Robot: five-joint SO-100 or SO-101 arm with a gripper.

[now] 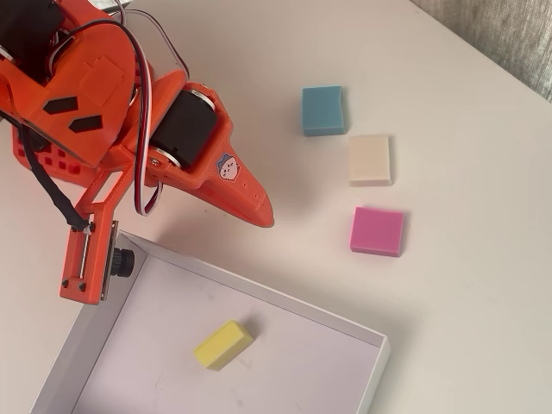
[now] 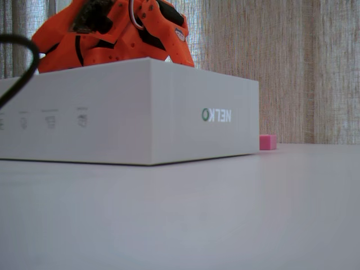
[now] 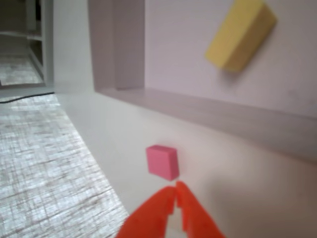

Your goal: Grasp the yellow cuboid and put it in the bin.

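Observation:
The yellow cuboid (image 1: pixel 224 344) lies inside the bin (image 1: pixel 259 289), near its middle, free of the gripper. The wrist view shows the cuboid (image 3: pixel 241 33) on the floor of the bin (image 3: pixel 223 116) beyond the wall. My orange gripper (image 1: pixel 267 220) hangs outside the bin, just past its far wall, over bare table. Its fingertips (image 3: pixel 176 187) meet with nothing between them, so it is shut and empty. In the fixed view the bin's white wall (image 2: pixel 112 112) hides the cuboid, and the gripper (image 2: pixel 185 56) shows above it.
Three other blocks sit on the white table to the right in the overhead view: blue (image 1: pixel 323 110), cream (image 1: pixel 370 159) and pink (image 1: pixel 377 231). The pink block (image 3: pixel 162 161) lies just ahead of the fingertips in the wrist view. A woven curtain (image 1: pixel 509 34) borders the table's far corner.

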